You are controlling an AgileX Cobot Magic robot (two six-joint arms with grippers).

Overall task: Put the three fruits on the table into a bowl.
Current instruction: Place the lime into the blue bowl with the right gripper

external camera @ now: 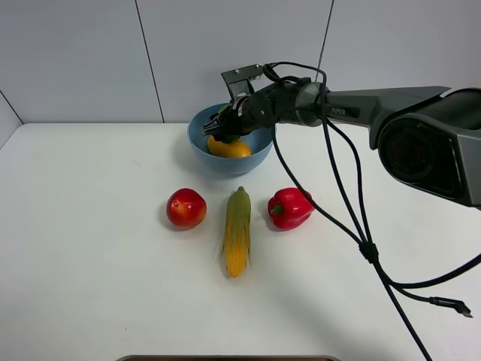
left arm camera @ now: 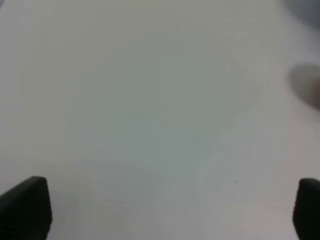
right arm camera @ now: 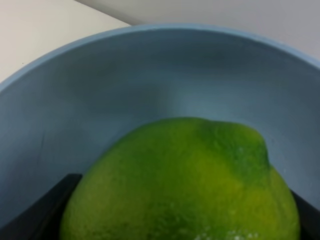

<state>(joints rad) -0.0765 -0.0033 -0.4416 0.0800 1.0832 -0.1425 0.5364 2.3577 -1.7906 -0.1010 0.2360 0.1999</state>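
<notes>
1. The small green fruit (right arm camera: 180,185) is clamped between the two dark fingers of the right gripper (external camera: 222,129), which grips it across its widest part. The fruit sits just ahead of the wrist.
2. The bowl (right arm camera: 100,90) curves close around and beneath that hand. The mango (external camera: 229,148) lies inside the bowl, just below the gripper.
3. The green fruit looks firm, light and round, with a smooth, slightly pebbled rind. It would likely roll once let go, and a drop onto the mango could make it bounce, so a low release seems wise.
4. The apple (external camera: 186,208) rests on the table (external camera: 90,248), outside the bowl and well apart from the right hand. It appears hard, glossy and round. A grasp from above across its middle, not near the tapering ends, should keep it from squirting out.
5. The left gripper (left arm camera: 165,210) has its fingers spread wide with nothing between them. Only bare tabletop lies beneath it.
</notes>
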